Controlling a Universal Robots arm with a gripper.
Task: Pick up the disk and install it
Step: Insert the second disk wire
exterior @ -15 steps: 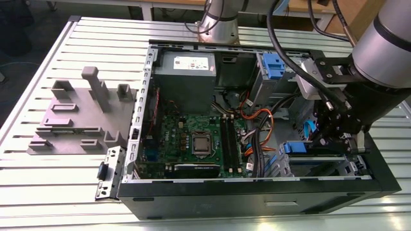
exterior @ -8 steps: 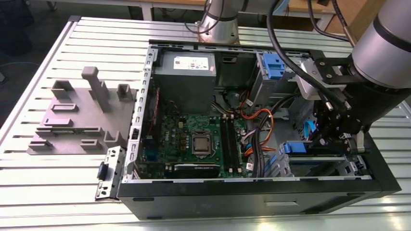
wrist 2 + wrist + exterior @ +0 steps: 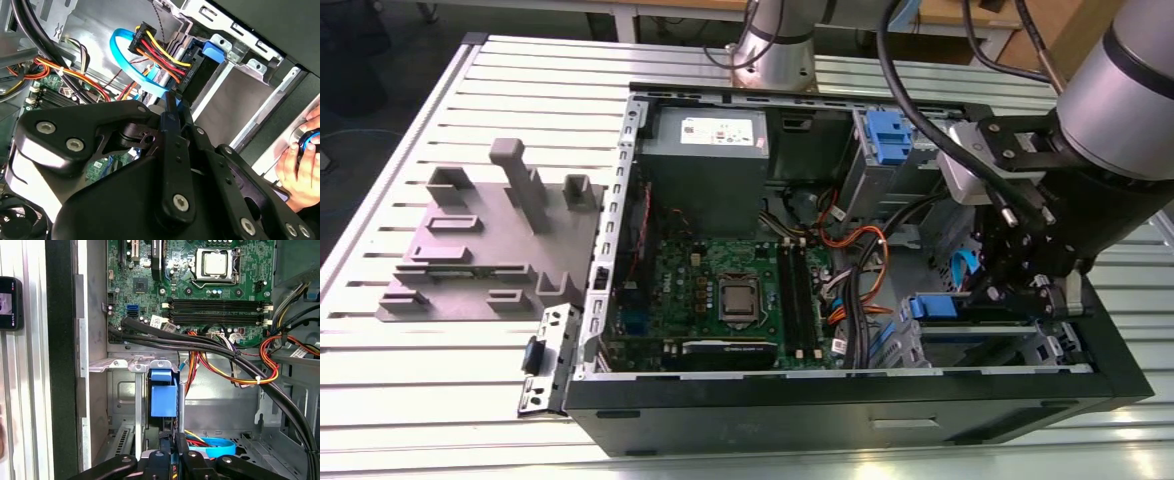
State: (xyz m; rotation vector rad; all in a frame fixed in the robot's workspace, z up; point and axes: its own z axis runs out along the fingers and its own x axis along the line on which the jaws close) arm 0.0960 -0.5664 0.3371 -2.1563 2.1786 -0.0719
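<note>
Gripper (image 3: 994, 298) at the drive bay (image 3: 125, 390) of an open case (image 3: 854, 405) on the bench (image 3: 440, 400), holding nothing.
The disk stands on edge in the bay, in the case corner at the exterior view's lower right, its blue carrier (image 3: 941, 306) between the bay's metal rails. In the first wrist view the fingers (image 3: 182, 446) are drawn close together, not gripping the carrier; only a thin blue strip shows between them. A blue cable (image 3: 125, 55) loops just beside the bay, and bundled wires (image 3: 235, 367) cross from the motherboard (image 3: 200, 285) side. A grey fixture (image 3: 480, 240) lies on the bench at the exterior view's left, well apart from the gripper. In the second wrist view a hand (image 3: 300, 167) rests outside the case wall.
</note>
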